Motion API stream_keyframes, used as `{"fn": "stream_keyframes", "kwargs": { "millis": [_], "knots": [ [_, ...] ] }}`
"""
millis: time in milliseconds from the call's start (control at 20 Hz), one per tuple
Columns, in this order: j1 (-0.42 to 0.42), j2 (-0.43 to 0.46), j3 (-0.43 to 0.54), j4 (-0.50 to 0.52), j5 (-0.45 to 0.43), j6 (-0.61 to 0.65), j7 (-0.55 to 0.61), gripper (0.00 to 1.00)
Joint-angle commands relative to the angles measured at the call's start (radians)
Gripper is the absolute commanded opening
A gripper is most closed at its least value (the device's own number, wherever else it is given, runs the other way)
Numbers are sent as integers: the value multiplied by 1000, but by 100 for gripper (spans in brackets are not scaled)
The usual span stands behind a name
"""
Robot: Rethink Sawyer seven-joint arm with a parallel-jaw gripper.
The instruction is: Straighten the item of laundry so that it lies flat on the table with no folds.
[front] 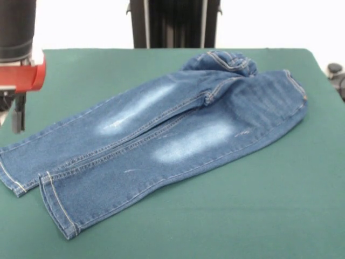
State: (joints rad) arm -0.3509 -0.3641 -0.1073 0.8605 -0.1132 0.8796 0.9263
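The jeans (161, 140) lie spread across the middle of the green surface (259, 216), legs side by side toward the left, waistband bunched at the far right. The hand (17, 116) hangs at the left edge, clear of them; whether it is open cannot be told.

— What lay on the counter (280, 216)?

— A small pair of blue jeans (161, 140), spread slantwise on the dark green top, waist toward the far right, leg ends toward the near left.

— Were they flat?

— Mostly. Both legs lay side by side with pale faded patches on the thighs, but the waistband was bunched up into a fold at the far end.

— And the hems?

— They lay near the left edge.
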Motion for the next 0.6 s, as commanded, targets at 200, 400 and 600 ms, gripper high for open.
{"fn": "stream_keyframes", "kwargs": {
  "millis": [200, 400, 600],
  "knots": [
    [9, -14, 189, 227, 56, 107, -19, 100],
    [-5, -10, 219, 261, 53, 68, -41, 100],
    [-8, 2, 238, 274, 34, 39, -60, 100]
  ]
}}
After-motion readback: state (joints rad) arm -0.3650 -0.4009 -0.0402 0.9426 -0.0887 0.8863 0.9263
